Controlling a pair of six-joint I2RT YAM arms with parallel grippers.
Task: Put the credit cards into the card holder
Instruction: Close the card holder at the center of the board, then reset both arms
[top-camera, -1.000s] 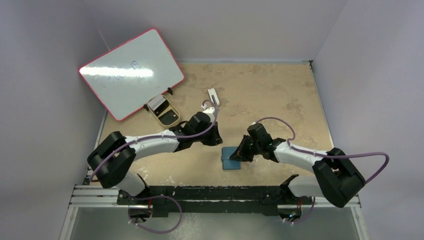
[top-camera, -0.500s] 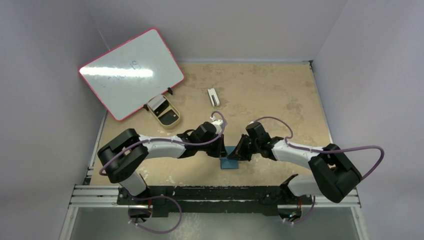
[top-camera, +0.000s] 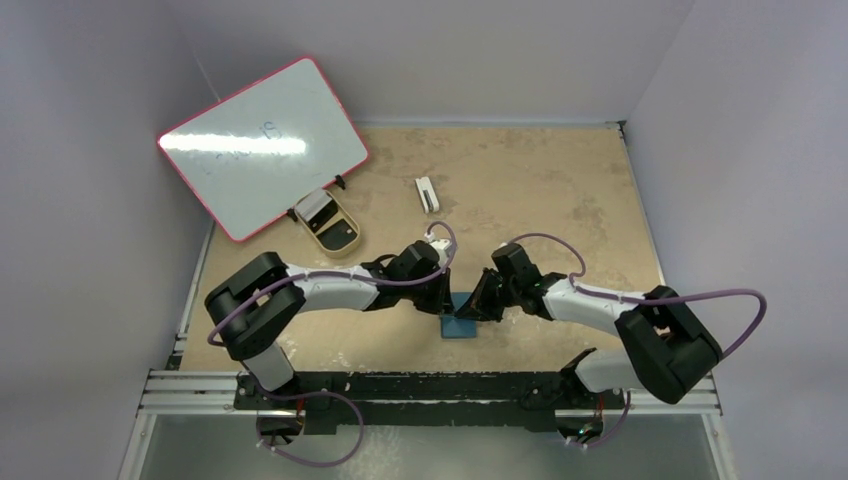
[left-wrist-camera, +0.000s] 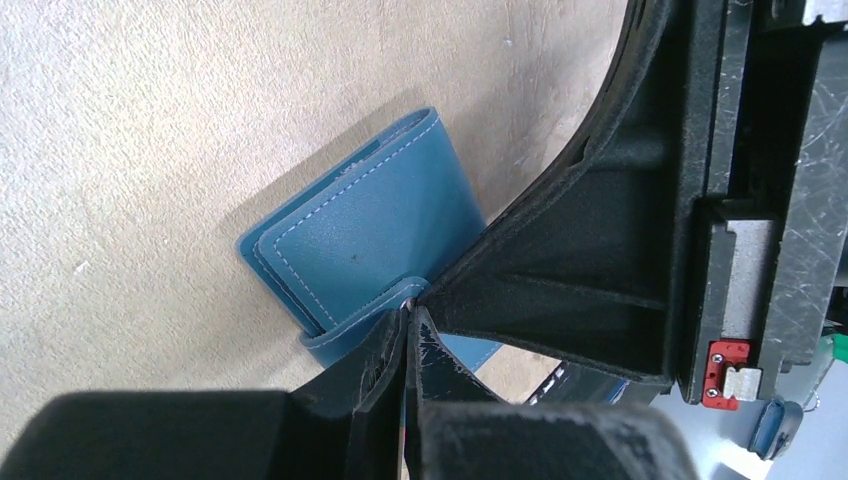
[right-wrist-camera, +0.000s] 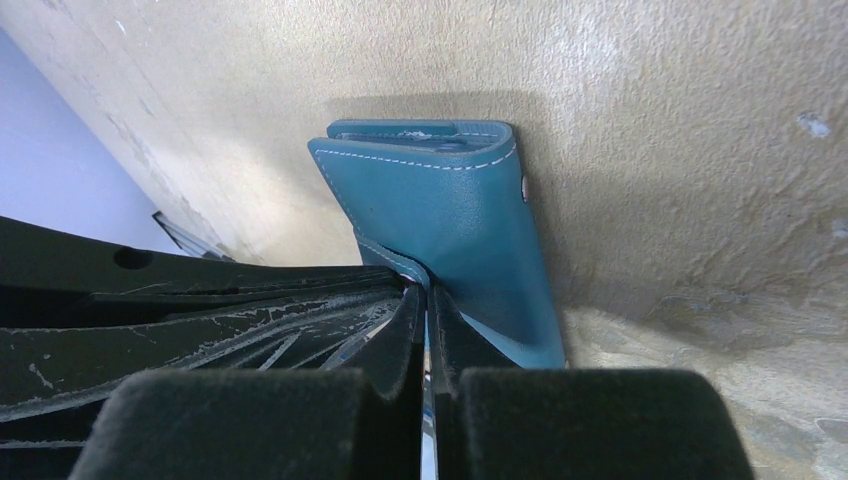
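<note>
- Top view: the holder (top-camera: 461, 327) lies on the tabletop (top-camera: 545, 195) near the front edge, between the two arms
- The left end effector (top-camera: 440, 300) and right end effector (top-camera: 479, 305) both reach down to it, one from each side, almost touching each other
- Well apart, at the back left, the tray (top-camera: 329, 222) holds grey and dark flat things, probably not the cards, though they are too small to be sure. The cards seem to be in the holder already
- Left wrist view: the holder (left-wrist-camera: 365, 235) is folded shut and flat on the tabletop. The left end effector (left-wrist-camera: 408, 322) is closed, its tips meeting on the strap at the holder's near edge, apparently pinching it
- Right wrist view: the right end effector (right-wrist-camera: 427, 300) is closed too, its tips nipping a flap at the holder's (right-wrist-camera: 450, 215) near edge. The cover is still folded over, and I cannot tell what sits between its layers
- Judgement: the task is near its end. The arms seem to be closing the holder's strap. Fastening it, letting go and backing away are all that is left to do
</note>
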